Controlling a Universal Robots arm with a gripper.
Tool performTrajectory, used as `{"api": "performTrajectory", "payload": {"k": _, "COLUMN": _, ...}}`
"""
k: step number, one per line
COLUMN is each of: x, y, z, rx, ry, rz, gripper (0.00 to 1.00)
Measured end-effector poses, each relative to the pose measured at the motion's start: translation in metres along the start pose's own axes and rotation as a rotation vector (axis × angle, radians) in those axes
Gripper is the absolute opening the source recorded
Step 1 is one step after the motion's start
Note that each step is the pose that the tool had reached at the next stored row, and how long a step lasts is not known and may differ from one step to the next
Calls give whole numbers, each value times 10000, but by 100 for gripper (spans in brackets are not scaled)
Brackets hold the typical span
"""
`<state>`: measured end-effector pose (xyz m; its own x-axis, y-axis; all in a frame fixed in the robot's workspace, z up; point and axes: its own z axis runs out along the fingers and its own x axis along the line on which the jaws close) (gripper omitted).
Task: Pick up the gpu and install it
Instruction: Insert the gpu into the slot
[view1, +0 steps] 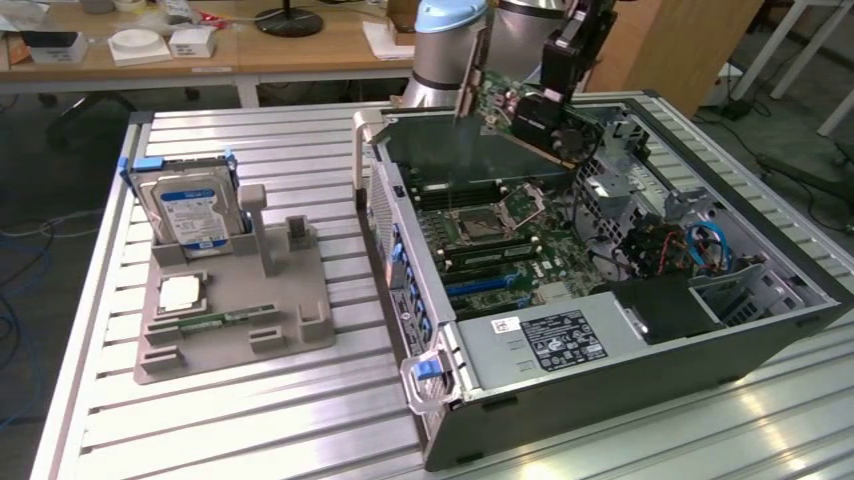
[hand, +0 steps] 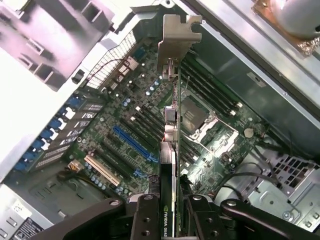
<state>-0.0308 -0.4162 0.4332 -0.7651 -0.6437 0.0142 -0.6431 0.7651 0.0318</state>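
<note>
While the gripper grips the gpu edge-on between clenched fingers, the card hangs tilted above the open computer case, clear of the motherboard. Its metal bracket leads and could snag the case's rear wall. The blue slot lies to one side of the card's edge, so descending misaligned risks jamming or scraping board components.
</note>
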Motion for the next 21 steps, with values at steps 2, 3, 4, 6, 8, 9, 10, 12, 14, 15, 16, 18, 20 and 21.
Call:
{"api": "performTrajectory", "payload": {"k": 2, "x": 1, "y": 1, "z": 0, "rx": 4, "ry": 9, "rz": -284, "gripper": 26}}
{"api": "performTrajectory", "payload": {"k": 3, "x": 1, "y": 1, "z": 0, "rx": 6, "ry": 14, "rz": -421, "gripper": 26}}
{"api": "performTrajectory", "payload": {"k": 4, "x": 2, "y": 1, "z": 0, "rx": 8, "ry": 18, "rz": -559, "gripper": 26}}
{"api": "performTrajectory", "payload": {"k": 6, "x": 2, "y": 2, "z": 0, "rx": 12, "ry": 27, "rz": -836, "gripper": 26}}
{"api": "performTrajectory", "payload": {"k": 8, "x": 3, "y": 2, "z": 0, "rx": 16, "ry": 36, "rz": -1116, "gripper": 26}}
{"api": "performTrajectory", "payload": {"k": 9, "x": 3, "y": 2, "z": 0, "rx": 18, "ry": 41, "rz": -1269, "gripper": 26}}
{"api": "performTrajectory", "payload": {"k": 10, "x": 3, "y": 2, "z": 0, "rx": 20, "ry": 45, "rz": -1413, "gripper": 26}}
{"api": "performTrajectory", "payload": {"k": 12, "x": 3, "y": 3, "z": 1, "rx": 24, "ry": 55, "rz": -1699, "gripper": 26}}
{"api": "performTrajectory", "payload": {"k": 14, "x": 4, "y": 3, "z": 1, "rx": 28, "ry": 63, "rz": -1982, "gripper": 26}}
{"api": "performTrajectory", "payload": {"k": 15, "x": 4, "y": 3, "z": 1, "rx": 30, "ry": 68, "rz": -2130, "gripper": 26}}
{"api": "performTrajectory", "payload": {"k": 16, "x": 4, "y": 3, "z": 1, "rx": 32, "ry": 73, "rz": -2269, "gripper": 26}}
{"api": "performTrajectory", "payload": {"k": 18, "x": 4, "y": 3, "z": 1, "rx": 36, "ry": 82, "rz": -2554, "gripper": 26}}
{"api": "performTrajectory", "payload": {"k": 20, "x": 4, "y": 3, "z": 2, "rx": 40, "ry": 92, "rz": -2862, "gripper": 26}}
{"api": "performTrajectory", "payload": {"k": 21, "x": 4, "y": 3, "z": 2, "rx": 42, "ry": 96, "rz": -3022, "gripper": 26}}
